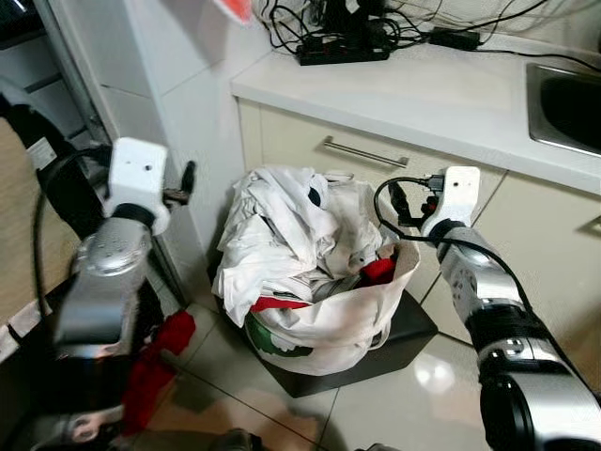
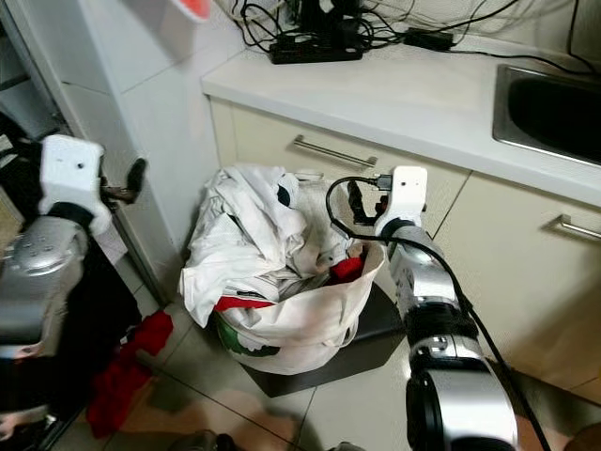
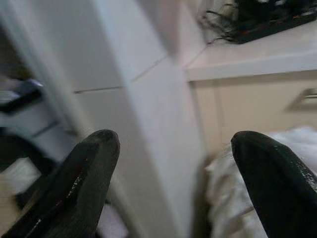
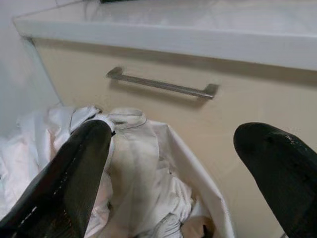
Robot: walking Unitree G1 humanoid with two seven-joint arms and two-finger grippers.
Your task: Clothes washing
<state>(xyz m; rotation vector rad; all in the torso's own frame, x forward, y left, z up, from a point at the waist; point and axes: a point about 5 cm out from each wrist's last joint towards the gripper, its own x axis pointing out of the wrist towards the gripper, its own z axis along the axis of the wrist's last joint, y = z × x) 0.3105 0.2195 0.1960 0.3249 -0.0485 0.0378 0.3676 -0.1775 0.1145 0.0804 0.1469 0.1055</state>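
A white bag stuffed with white clothes is seen on a dark tray on the tiled floor, just in front of the cream cupboard under the counter. A bit of red cloth peeks out near the bag's rim. A green mark is printed low on the bag, but no words can be read on it.

The right gripper is held above the bag's edge nearest the cupboard, fingers spread wide, with nothing between them. The drawer handle is seen beyond it.

The left gripper is raised beside the white wall panel, fingers wide apart and empty. Its view is blurry.

More red cloth lies on the floor, partly hidden by the left arm. At the counter's back edge a black power strip with tangled cables is cut off. A sink is cut off at the counter's right end.
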